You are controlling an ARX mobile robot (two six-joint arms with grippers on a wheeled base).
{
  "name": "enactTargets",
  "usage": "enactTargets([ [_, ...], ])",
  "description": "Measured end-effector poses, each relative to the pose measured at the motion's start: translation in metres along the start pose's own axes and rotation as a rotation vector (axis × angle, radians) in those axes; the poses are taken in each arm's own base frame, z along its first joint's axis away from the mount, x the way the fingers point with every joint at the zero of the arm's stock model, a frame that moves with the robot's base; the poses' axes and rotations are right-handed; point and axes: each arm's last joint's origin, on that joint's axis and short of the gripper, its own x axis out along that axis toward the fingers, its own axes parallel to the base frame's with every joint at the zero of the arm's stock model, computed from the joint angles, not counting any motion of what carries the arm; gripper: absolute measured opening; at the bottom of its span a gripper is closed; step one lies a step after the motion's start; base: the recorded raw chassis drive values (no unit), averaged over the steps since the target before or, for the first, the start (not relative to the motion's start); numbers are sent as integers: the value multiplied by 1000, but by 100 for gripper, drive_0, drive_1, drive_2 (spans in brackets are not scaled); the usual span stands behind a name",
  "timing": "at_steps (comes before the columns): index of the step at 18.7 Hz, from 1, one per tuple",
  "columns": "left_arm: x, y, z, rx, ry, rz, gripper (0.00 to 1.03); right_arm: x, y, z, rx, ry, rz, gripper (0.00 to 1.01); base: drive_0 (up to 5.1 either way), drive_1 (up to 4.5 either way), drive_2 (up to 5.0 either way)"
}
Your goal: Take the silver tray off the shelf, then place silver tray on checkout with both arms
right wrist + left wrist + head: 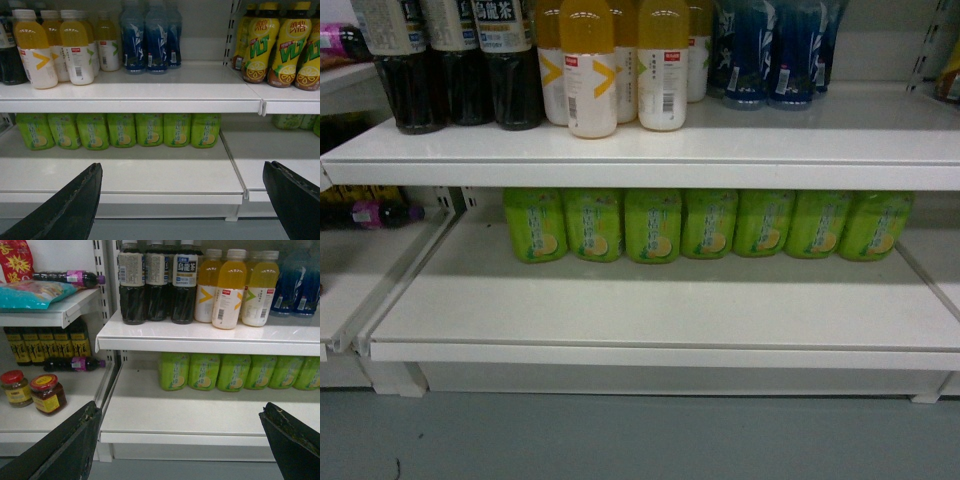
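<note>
Both hands are spread wide, gripping nothing: left hand [180, 450] and right hand [182, 210] each show two black fingers at the bottom corners of their wrist views, short of the shelving. Grey floor [640, 440] lies below. Nearest is the lower shelf [660, 310], bare along its front edge, with a row of green bottles [710, 225] at its back edge. Above, the upper shelf [800, 140] carries dark tea bottles [460, 60], yellow juice bottles [620, 65] and blue bottles [770, 50]. No view shows the silver tray.
</note>
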Motion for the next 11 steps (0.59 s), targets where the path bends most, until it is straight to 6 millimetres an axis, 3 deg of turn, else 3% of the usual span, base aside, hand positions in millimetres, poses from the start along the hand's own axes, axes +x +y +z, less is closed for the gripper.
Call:
enactTargets([
  [11, 0, 0, 0, 6, 0, -1, 98, 0, 0, 0, -2, -1, -1, 98, 0, 0, 0],
])
